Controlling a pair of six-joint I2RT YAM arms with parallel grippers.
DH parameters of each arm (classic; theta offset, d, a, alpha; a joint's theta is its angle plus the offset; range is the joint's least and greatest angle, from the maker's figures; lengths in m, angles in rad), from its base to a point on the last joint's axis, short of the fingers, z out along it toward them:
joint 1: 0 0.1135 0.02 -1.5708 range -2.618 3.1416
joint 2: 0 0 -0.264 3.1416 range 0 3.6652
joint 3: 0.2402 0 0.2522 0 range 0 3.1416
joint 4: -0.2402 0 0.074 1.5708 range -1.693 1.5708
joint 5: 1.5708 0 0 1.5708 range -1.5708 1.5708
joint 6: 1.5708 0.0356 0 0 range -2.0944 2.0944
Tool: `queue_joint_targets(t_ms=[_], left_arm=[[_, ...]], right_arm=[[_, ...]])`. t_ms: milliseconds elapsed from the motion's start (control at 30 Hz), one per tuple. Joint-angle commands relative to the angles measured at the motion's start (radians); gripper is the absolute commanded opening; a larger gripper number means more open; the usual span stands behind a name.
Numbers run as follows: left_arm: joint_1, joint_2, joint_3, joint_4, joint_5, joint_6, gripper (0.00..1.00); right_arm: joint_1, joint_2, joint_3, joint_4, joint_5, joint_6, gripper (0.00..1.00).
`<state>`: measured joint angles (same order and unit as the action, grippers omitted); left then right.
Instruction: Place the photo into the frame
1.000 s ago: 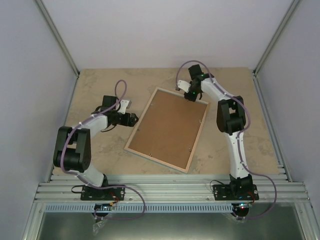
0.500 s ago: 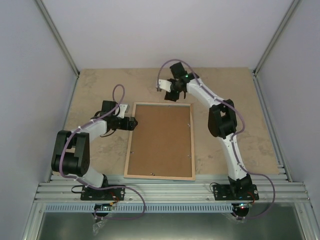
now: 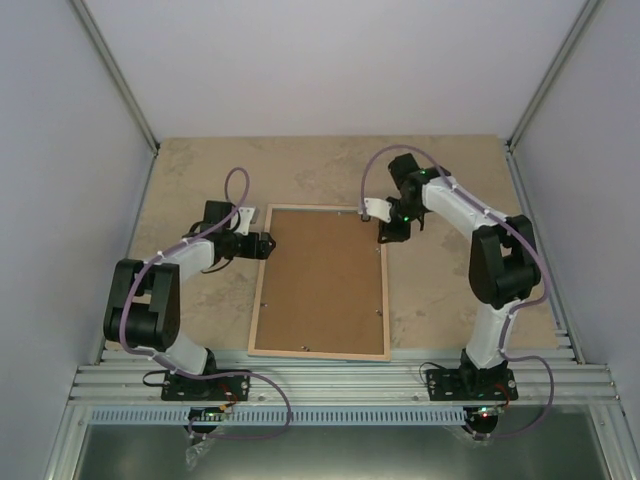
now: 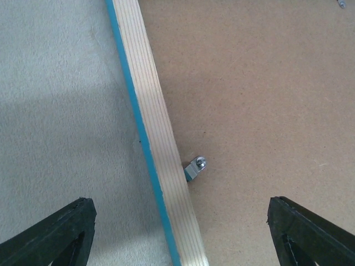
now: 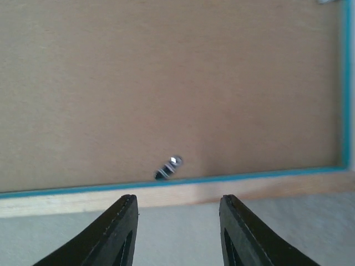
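The frame (image 3: 257, 296) lies face down on the table, its pale wooden edges around the brown backing panel (image 3: 320, 280). The photo is not in view. My left gripper (image 3: 262, 243) is open, its jaws astride the frame's left edge (image 4: 158, 122) near the far corner, over a small metal clip (image 4: 195, 167). My right gripper (image 3: 388, 232) is open beside the frame's right edge (image 5: 266, 187), near another clip (image 5: 169, 166). A thin turquoise line shows along the wood in both wrist views. Neither gripper holds anything.
The beige tabletop (image 3: 450, 290) surrounds the frame. Grey walls close in the left, right and back. The aluminium rail (image 3: 340, 380) with the arm bases runs along the near edge, just below the frame's near side.
The frame has turned from a tilt to square with the table. My right gripper left its far edge, swung back, then came to its right edge. My left gripper stayed at the left edge.
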<state>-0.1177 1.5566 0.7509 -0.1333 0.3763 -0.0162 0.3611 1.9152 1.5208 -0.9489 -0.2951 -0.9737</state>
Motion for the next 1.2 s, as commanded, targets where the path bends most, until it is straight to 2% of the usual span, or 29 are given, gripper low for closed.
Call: queue_joint_targets(t_ms=[0,167,433,633,1033,1167], left_arm=[[-0.002,0.015,0.012,0.022,0.013,-0.005,0.87],[-0.002,0.010,0.006,0.023,0.005,0.000,0.87],[-0.001,0.017,0.007,0.016,0.001,0.008,0.86],[-0.002,0.027,0.004,0.016,-0.020,0.015,0.86],[-0.002,0.162,0.088,-0.078,-0.181,0.079,0.73],[-0.002,0.175,0.095,-0.088,-0.201,0.085,0.69]], right_arm=[[0.035,0.021,-0.030,-0.001,0.041,0.032,0.42],[0.070,0.072,-0.008,0.024,0.068,0.115,0.39],[0.106,0.142,-0.020,0.059,0.179,0.116,0.36],[0.130,0.151,-0.064,0.058,0.249,0.074,0.27],[0.148,0.152,-0.079,0.055,0.330,-0.002,0.10],[0.150,0.138,-0.111,0.084,0.356,-0.052,0.09]])
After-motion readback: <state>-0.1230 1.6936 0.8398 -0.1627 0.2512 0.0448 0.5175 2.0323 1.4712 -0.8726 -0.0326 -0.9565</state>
